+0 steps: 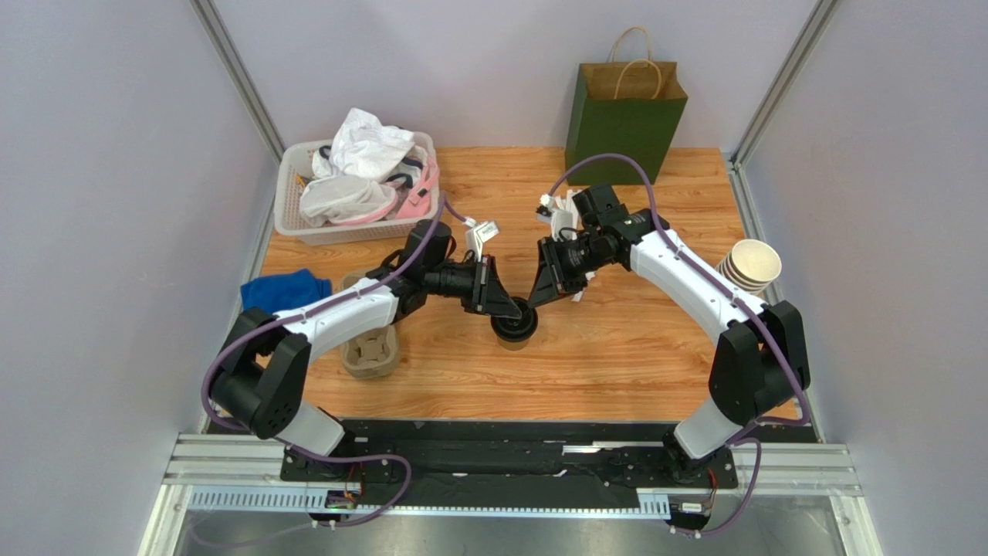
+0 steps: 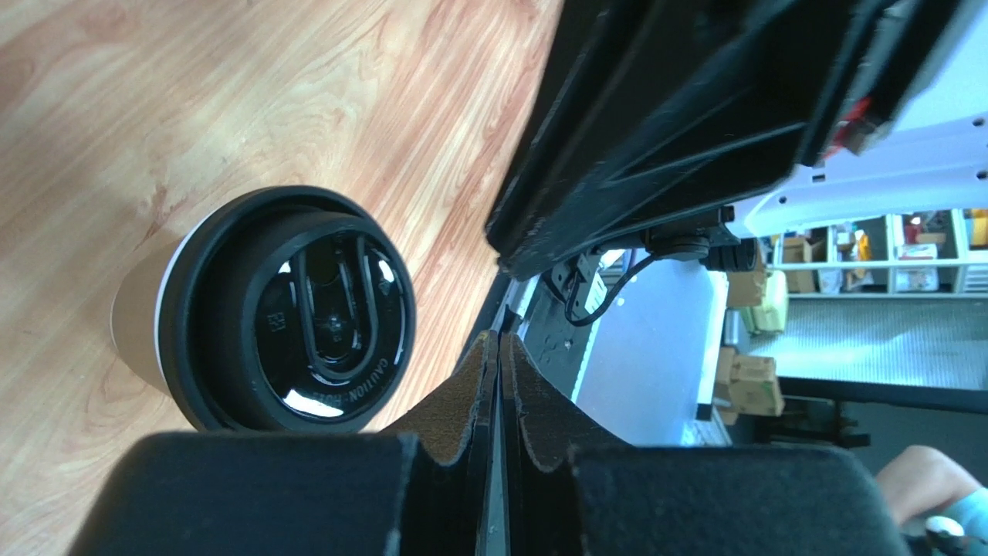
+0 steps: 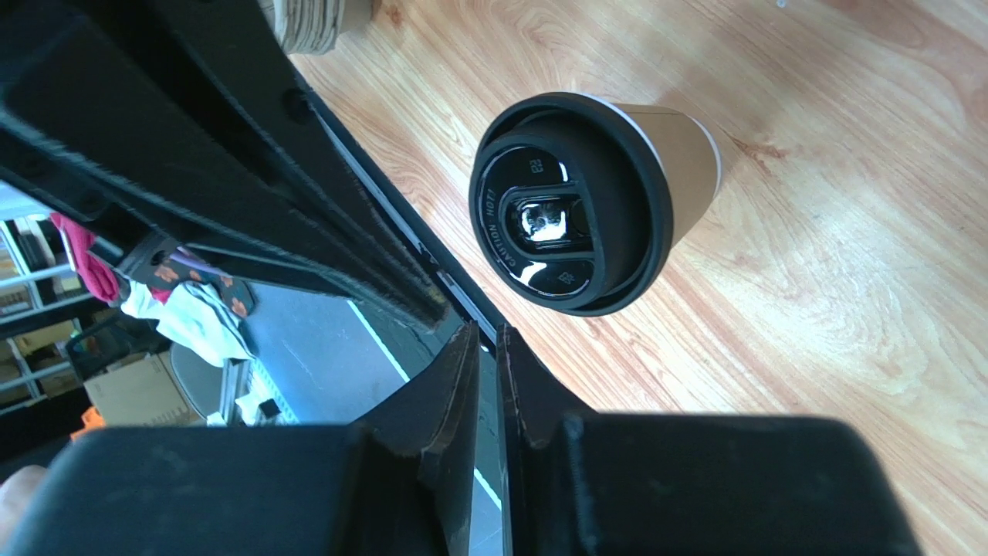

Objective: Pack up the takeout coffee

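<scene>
Coffee [image 1: 514, 326] stands upright mid-table [image 1: 603, 371], lid [image 3: 568, 209] on, just beside both gripper tips

left gripper [image 2: 499, 353]: fingers pressed together, nothing between them. right gripper [image 3: 488, 348]: same, pinched closed and empty. Neither holds the coffee. In both wrist views it sits off to one side of the closed tips, not in the gap

Key relation: the coffee's long axis is vertical, lid facing up. The tools point in tilted from opposite sides, left from the left, right from the far right. The coffee lies just past both tips, toward the near edge. In the top view the left tip overlaps the lid rim and the right tip is just beside it, so left looks nearer by a hair. Can't tell if either touches. My read: whichever arm takes it has to spread its fingers first, then straddle the wall below the lid

bag [image 1: 626, 116] stands upright at the far edge, behind the right arm, well apart from the coffee

Counts:
- 1 coffee, 1 lid, 1 bag, 2 grippers
- carrier [image 1: 371, 353]: one clear by the left arm, maybe a second half hidden behind it
- spare cups [image 1: 752, 266] stacked at the right edge, count unreadable
- 1 basket [image 1: 290, 220] far left
- 1 blue cloth [image 1: 284, 290]
</scene>
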Motion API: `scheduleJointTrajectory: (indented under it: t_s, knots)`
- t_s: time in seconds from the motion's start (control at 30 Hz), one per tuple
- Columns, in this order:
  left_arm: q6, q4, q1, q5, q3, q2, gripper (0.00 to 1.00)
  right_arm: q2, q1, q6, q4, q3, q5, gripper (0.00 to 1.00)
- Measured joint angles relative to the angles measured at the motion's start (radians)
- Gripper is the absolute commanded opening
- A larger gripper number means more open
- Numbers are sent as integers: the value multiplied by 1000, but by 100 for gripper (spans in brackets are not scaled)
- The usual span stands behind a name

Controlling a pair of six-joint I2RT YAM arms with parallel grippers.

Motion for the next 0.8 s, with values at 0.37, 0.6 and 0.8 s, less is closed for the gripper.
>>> scheduleJointTrajectory:
  t_s: [0.37,0.6,0.8]
  knots:
    - [32,-138,33,-77,0,-10,37,24,-4,14,10,-19,66,31]
    - [146,-362,59,-168,9,-134,31,27,-4,13,8,-22,86,27]
    - [160,-307,48,-101,0,-184,20,27,-4,16,20,-39,34,17]
